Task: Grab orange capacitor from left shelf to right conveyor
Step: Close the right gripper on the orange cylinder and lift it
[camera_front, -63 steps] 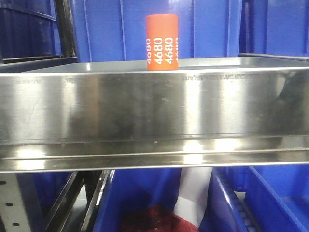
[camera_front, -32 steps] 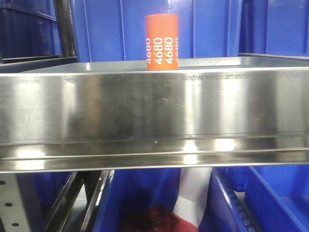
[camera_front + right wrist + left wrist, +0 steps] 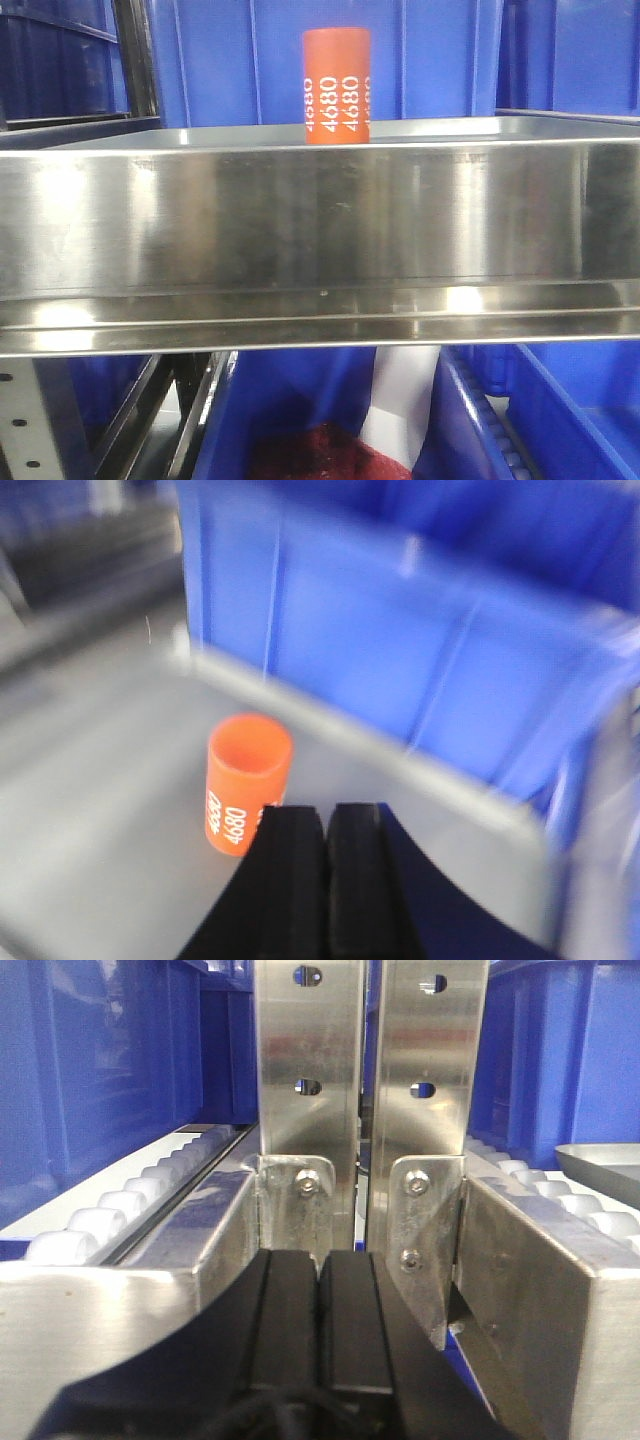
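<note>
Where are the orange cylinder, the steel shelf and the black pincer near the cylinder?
orange capacitor (image 3: 336, 85): front view, middle of its printed side.
left shelf (image 3: 320, 215): front view, its reflective front lip.
right pincer (image 3: 326, 825): right wrist view, between its closed fingertips.

The wide, shiny stainless-steel shelf tray (image 3: 200, 220) spans the whole front view, and its tall reflective front lip hides most of its floor. One thing stands on it: a small orange cylindrical capacitor (image 3: 336, 86) with white "4680" printed down its side. It is upright, set back from the front lip, about midway along it. The blurred right wrist view shows it on bare grey floor, apart from the rear rim.
</note>
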